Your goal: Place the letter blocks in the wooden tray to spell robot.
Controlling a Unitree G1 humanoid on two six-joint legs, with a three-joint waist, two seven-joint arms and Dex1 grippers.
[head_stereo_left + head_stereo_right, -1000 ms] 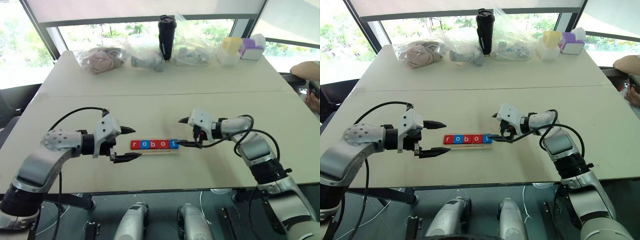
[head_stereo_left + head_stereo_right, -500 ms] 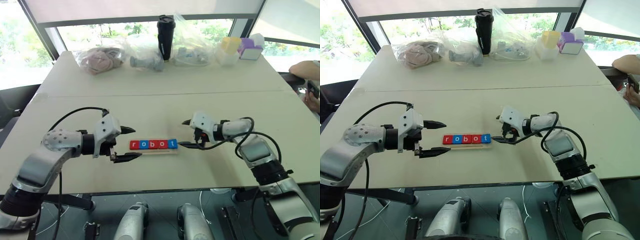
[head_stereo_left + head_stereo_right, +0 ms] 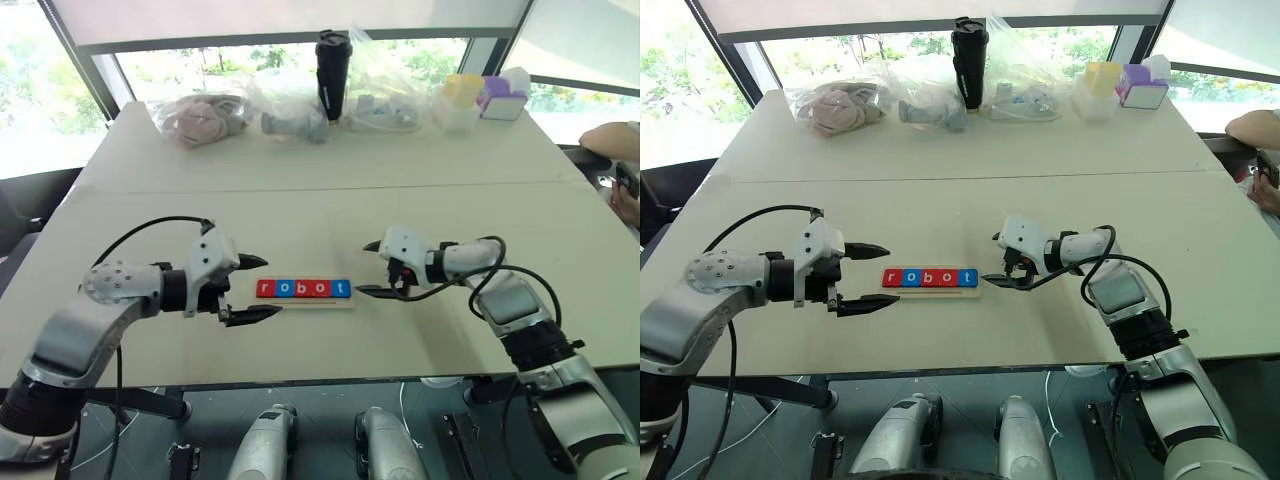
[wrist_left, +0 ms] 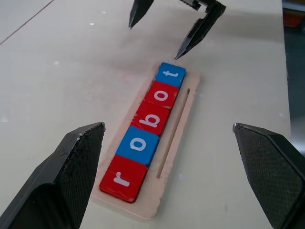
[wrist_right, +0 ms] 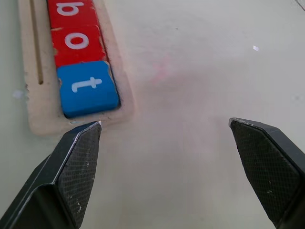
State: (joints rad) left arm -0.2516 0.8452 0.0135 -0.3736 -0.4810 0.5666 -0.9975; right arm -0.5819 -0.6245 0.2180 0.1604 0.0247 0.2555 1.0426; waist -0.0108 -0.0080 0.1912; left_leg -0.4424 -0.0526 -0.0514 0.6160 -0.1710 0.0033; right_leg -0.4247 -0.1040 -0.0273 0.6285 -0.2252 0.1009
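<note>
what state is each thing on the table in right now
letter blocks: all five lying flat in the tray, letter side up, reading robot
wooden tray: flat on the table, row filled
left gripper: fingers open, holding nothing, beside the r end
right gripper: fingers open, holding nothing, beside the t end
black tumbler: upright at the far edge, lid on

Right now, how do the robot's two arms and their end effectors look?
Both arms have silver-grey metal shells with black joint sections. A white housing sits at each wrist, and a black cable loops along each forearm. The left end effector and the right end effector each carry two black fingers that taper to pointed tips, with a fine cross-hatched texture on their inner faces.
</note>
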